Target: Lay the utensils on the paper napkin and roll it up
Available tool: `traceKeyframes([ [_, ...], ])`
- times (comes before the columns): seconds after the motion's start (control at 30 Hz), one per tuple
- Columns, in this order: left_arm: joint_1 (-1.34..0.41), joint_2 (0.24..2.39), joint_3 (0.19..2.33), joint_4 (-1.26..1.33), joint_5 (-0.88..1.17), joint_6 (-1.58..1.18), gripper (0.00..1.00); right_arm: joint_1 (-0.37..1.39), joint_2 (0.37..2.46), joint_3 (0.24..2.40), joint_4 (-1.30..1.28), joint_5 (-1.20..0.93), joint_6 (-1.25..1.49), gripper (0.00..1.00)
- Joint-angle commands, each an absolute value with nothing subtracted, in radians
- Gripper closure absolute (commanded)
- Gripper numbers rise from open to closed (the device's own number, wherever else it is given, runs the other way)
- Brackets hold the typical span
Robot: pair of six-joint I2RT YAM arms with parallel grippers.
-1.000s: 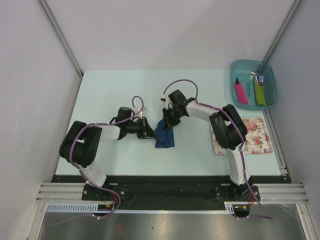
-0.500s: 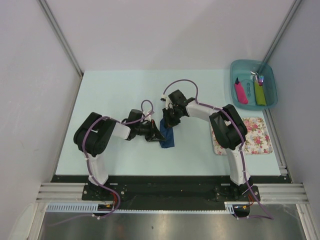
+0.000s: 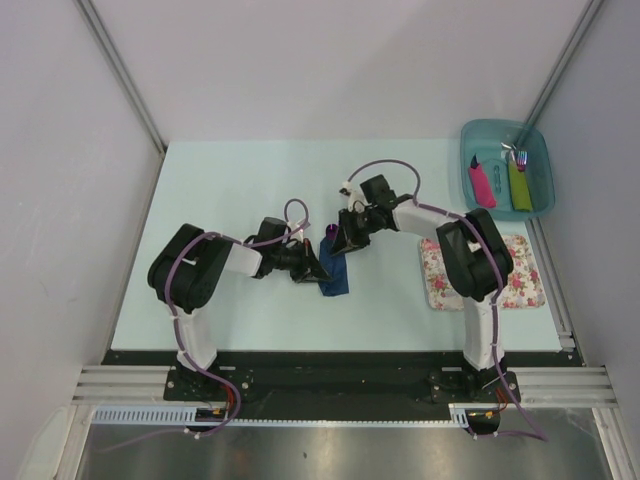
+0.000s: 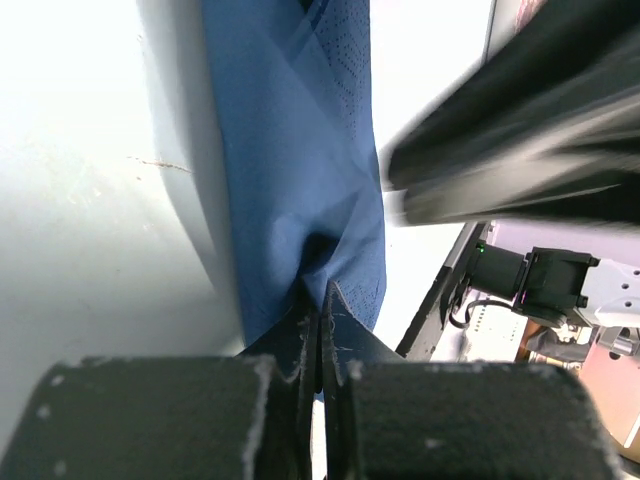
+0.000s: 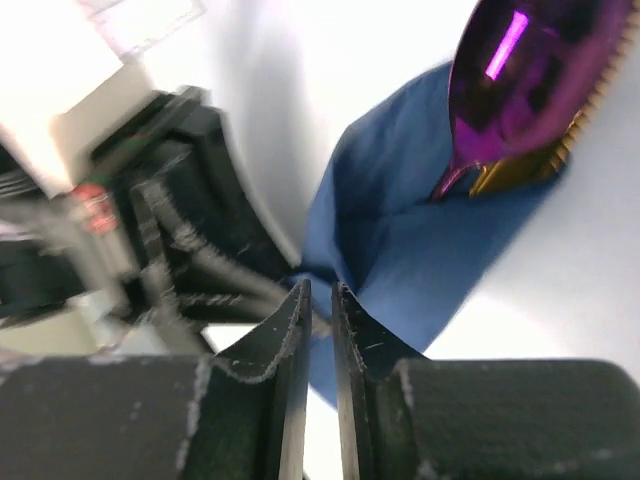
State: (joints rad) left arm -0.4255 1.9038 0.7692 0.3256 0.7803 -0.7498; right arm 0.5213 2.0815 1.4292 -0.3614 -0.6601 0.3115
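Note:
The navy paper napkin (image 3: 335,272) lies mid-table, folded into a narrow strip around the utensils. The spoon's purple bowl (image 3: 331,231) sticks out of its far end. In the right wrist view the bowl (image 5: 520,70) lies on the gold knife (image 5: 535,168), both tucked into the napkin (image 5: 440,250). My left gripper (image 3: 311,265) is shut on the napkin's left fold (image 4: 300,150), with its tips (image 4: 318,300) pinching the paper. My right gripper (image 3: 346,240) is just above the napkin's far end. Its jaws (image 5: 320,292) are nearly together, with nothing visible between them.
A teal tub (image 3: 505,127) at the back right holds cutlery wrapped in pink and green napkins. A floral mat (image 3: 520,272) lies at the right, partly under my right arm. Frame rails run along both table sides.
My left gripper pushed right and folded the napkin narrower, then held still. My right gripper rose off the napkin, and the purple spoon bowl now shows.

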Motion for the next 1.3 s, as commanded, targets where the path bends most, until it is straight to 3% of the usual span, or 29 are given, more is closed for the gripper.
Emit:
traceKeyframes([
  [0.0, -0.426, 1.908, 0.782, 0.311, 0.726, -0.706, 1.00, 0.454, 1.980, 1.318, -0.163, -0.880, 0.457, 0.82],
  [0.33, -0.428, 1.913, 0.792, 0.325, 0.738, -0.710, 1.00, 0.431, 2.034, 1.210, -0.029, -0.939, 0.542, 0.86],
  [1.27, -0.488, 1.802, 0.798, 0.583, 0.850, -0.842, 1.00, 0.472, 2.128, 1.186, -0.127, -0.773, 0.430, 0.93],
])
